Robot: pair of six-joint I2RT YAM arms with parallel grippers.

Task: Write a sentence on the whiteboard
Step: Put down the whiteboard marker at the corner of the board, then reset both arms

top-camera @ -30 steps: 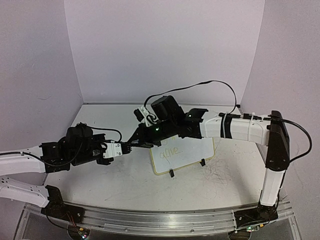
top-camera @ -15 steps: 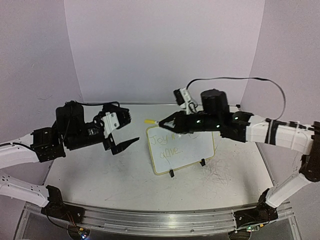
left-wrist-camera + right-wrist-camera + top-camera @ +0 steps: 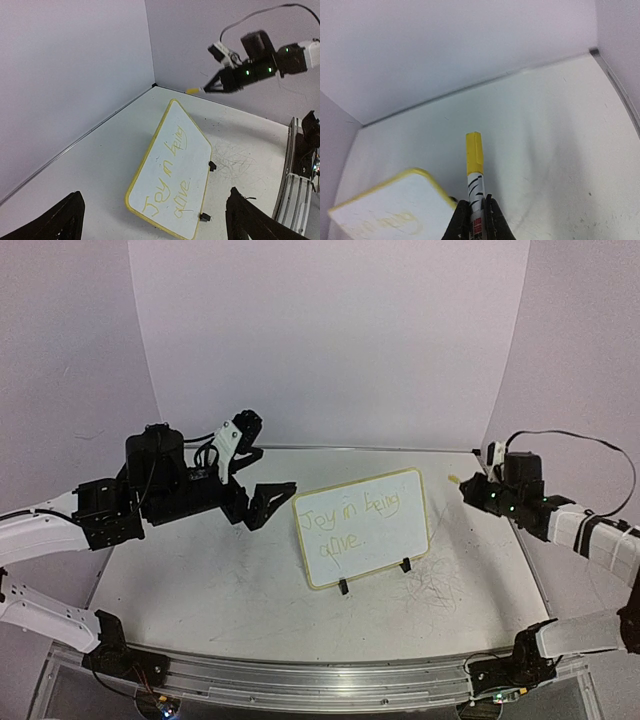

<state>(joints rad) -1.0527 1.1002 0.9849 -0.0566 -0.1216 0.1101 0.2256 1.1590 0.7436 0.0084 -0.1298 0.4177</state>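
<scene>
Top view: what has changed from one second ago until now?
The right end effector, shut on the pen, pulled away from over the whiteboard to the right. The left end effector opened and rose. The whiteboard and its writing stayed in place.

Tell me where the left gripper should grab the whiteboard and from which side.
Probably the left edge of the whiteboard, coming in from the left, where the open left gripper faces it. The board is a thin slab, so one finger goes in front and one behind. The clip feet occupy the near edge, and a shallow bite spares the sentence.
</scene>
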